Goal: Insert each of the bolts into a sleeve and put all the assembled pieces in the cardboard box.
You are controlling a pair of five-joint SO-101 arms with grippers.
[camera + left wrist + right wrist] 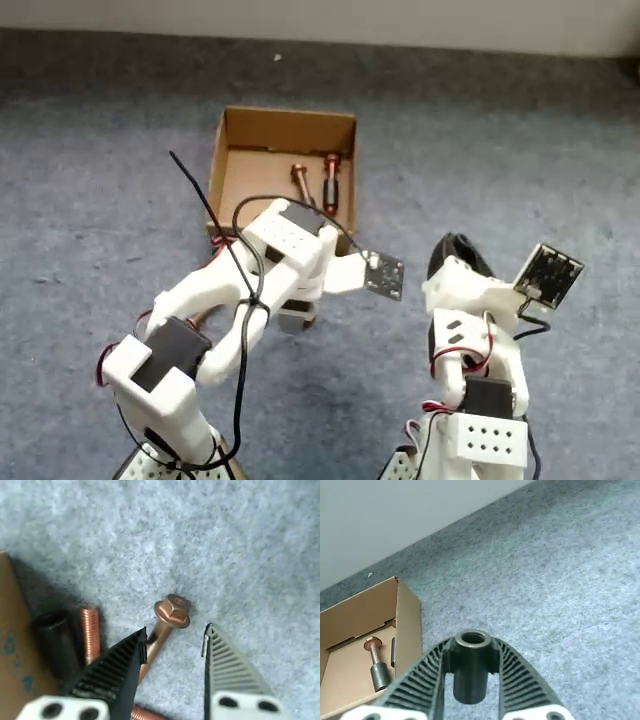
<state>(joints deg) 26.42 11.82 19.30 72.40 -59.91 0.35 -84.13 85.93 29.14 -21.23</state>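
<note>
Grasping loose bolt (169, 614) looks like step in hand. Left gripper (175, 629) jaws open; bolt head between tips, shank running under one jaw. Bolt lies on carpet (520, 150) near box (9, 630). Right gripper (471, 650) clamped on sleeve (470, 672), held clear of carpet. Two assembled pieces (300, 185) lie in box. Next move likely calls for closing on shank, lifting, then lining thread up with sleeve bore. Surface is grey carpet; pale wall (395, 520) behind.
</note>
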